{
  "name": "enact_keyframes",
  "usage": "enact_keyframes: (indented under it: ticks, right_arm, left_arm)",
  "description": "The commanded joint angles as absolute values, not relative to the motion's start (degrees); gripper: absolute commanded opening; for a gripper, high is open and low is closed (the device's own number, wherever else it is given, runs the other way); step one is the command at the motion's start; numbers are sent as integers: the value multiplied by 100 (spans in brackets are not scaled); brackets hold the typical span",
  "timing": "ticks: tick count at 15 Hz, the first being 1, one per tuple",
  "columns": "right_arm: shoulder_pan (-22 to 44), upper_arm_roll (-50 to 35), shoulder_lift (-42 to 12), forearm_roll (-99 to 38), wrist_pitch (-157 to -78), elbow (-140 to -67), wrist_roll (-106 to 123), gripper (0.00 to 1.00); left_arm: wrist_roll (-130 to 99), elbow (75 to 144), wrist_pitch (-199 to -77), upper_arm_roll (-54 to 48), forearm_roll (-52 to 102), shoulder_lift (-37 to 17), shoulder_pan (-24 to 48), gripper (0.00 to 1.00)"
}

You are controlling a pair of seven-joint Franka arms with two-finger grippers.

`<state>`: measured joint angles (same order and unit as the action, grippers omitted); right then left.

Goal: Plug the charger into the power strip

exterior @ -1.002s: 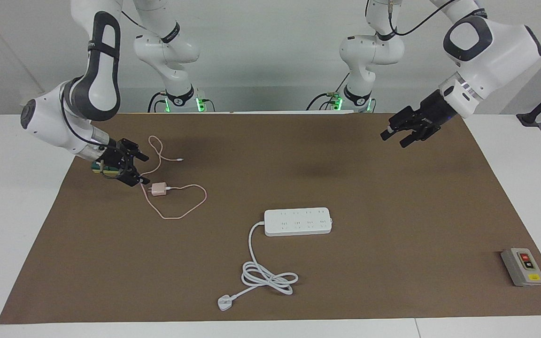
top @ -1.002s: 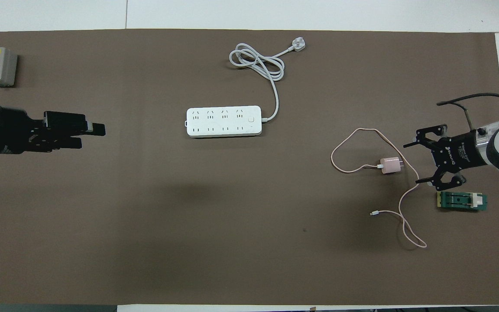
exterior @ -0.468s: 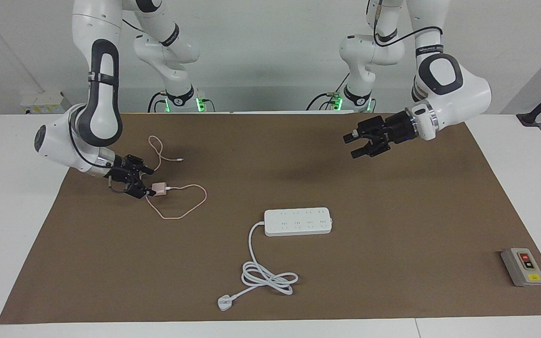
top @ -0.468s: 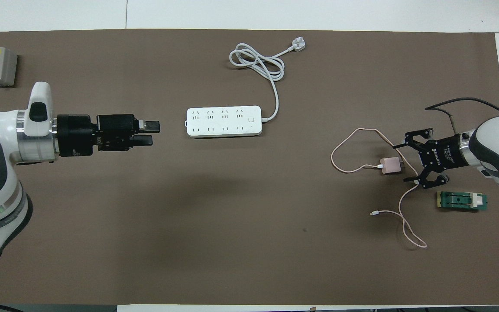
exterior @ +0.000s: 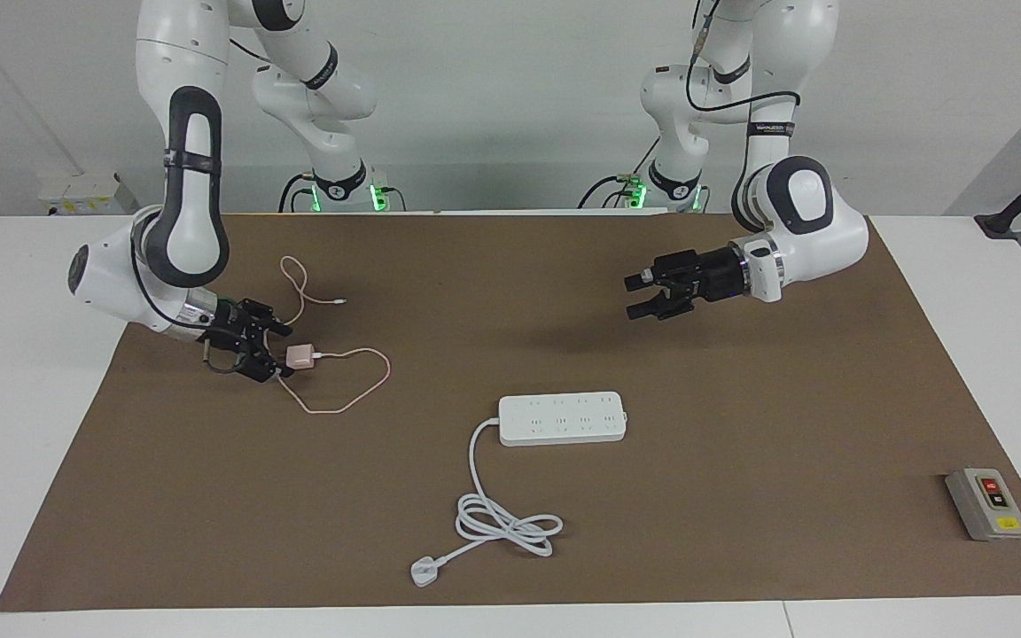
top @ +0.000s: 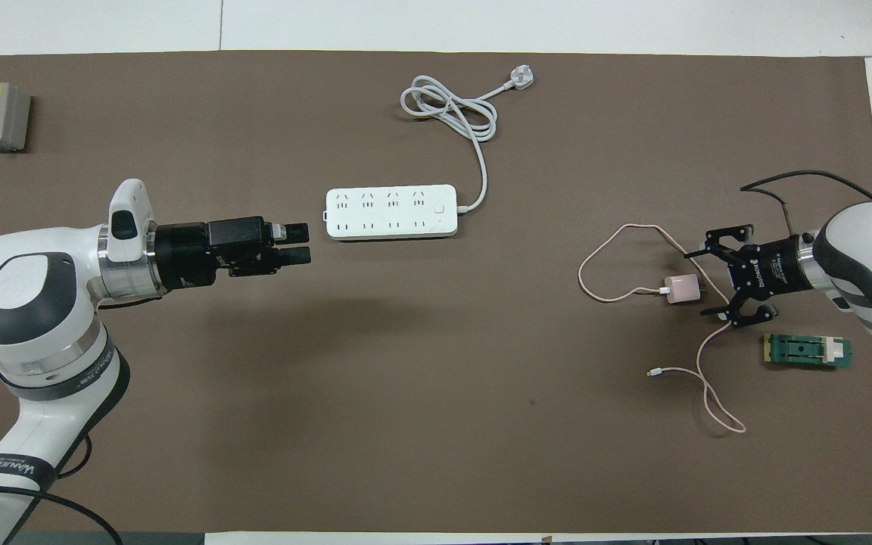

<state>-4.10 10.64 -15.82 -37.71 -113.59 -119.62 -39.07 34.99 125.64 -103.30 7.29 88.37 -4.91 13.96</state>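
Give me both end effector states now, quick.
Left end effector: open, empty, in the air near the power strip.
Right end effector: open around the charger, not gripping.

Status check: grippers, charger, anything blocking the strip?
Right gripper open at the charger, not gripping. Left gripper open, raised near the power strip. Charger unplugged on mat. Sockets unobstructed.

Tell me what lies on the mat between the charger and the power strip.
Only a loop of the charger's own pink cable, then bare brown mat up to the power strip; the overhead view shows it.
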Motion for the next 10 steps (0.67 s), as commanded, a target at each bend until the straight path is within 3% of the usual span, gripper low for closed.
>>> enact_keyframes:
  ticks: [1,10]
  right_arm:
    - [-466,1037,-1635,-3929,-11443,-11979,-3727,100]
    - [-475,1037,-1705,-3929,-11548,-12102,-3577,100]
  left_arm:
    - [4297,12603,-9826,791,9264,-922,1423,100]
    - [4657,12542,-9456,782,10212,-1265,1836,100]
